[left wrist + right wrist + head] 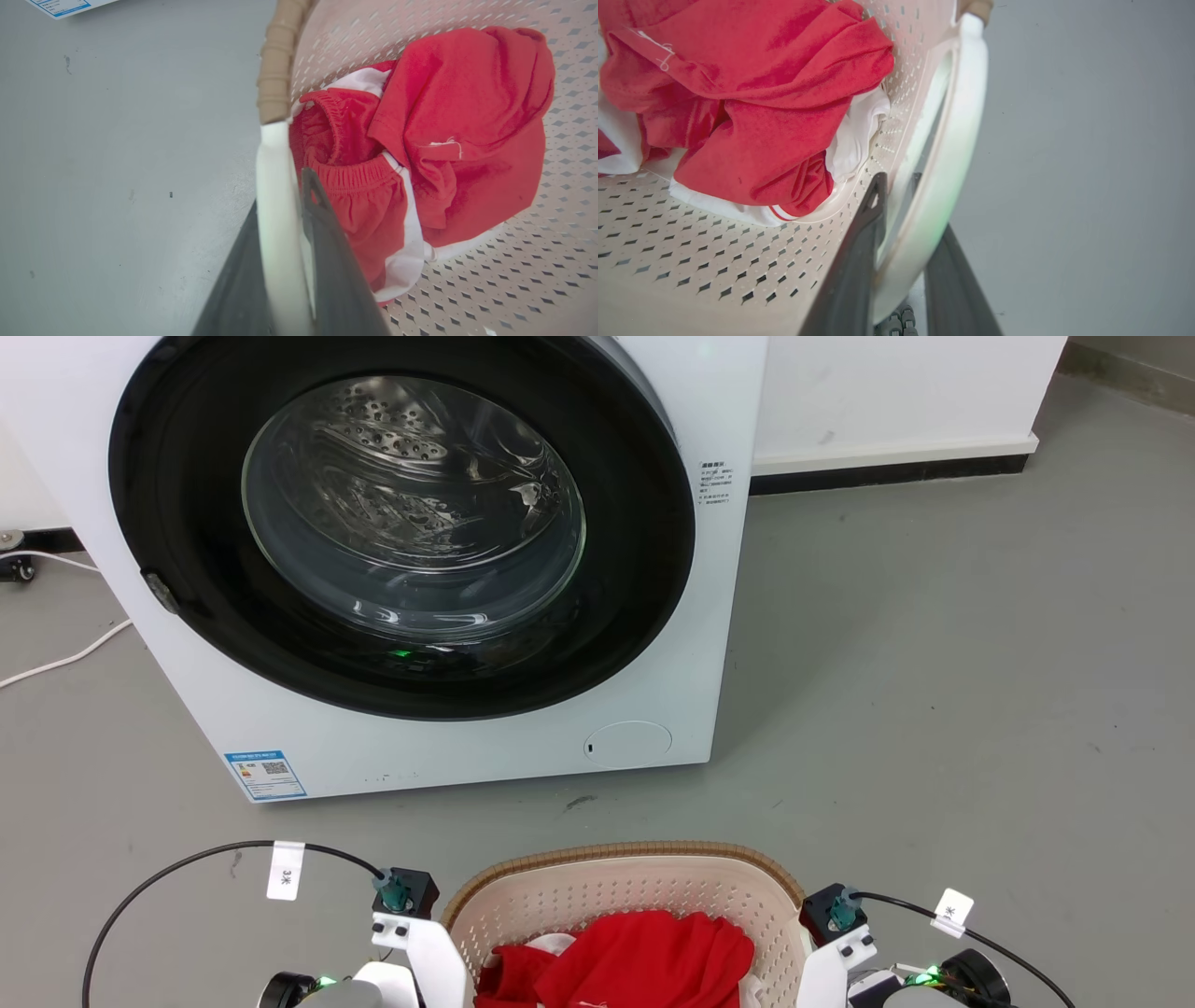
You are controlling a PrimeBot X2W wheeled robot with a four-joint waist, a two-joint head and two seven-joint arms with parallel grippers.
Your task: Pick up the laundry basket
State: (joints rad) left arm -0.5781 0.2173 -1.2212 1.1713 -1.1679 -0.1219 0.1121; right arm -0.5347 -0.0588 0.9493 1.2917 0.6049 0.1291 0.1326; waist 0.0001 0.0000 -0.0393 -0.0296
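— Fingers [327, 242] of the left gripper [282, 200]: how do they stand?

— Pinched on the basket's left handle [275, 210]. One dark finger is inside the wall and the other outside over the floor [117, 163], with the white bar squeezed between them.

— And the right gripper [899, 186]?

— It's the mirror of that. Its fingers [859, 261] clamp the right handle [957, 140], one of them poking through the handle's opening.

— Where's the laundry basket [616, 852] itself?

— Low between the two arms, right in front of the washing machine [448, 747]. I can't tell whether it's resting on the floor. It has cream perforated walls and a brown woven-look rim.

— Anything in it?

— Red clothes [644, 952] with white trim, bunched in the bottom. One piece has an elastic waistband.

— Any writing you can read?

— Not much. A white tag [285, 870] on the left arm's black cable looks like "3米", turned sideways. The tag on the right cable [951, 912] has a mark too small to read. The machine has a blue-bordered label [266, 775] with a QR code at its lower left corner, and a small sticker [716, 483] beside the door. The print on both is too fine to make out.

— And the door?

— A round dark ring around the glass [411, 513], with the steel drum visible behind it. There's a round flap [627, 743] at the lower right, and a white cord [56, 663] lies on the floor to the left.
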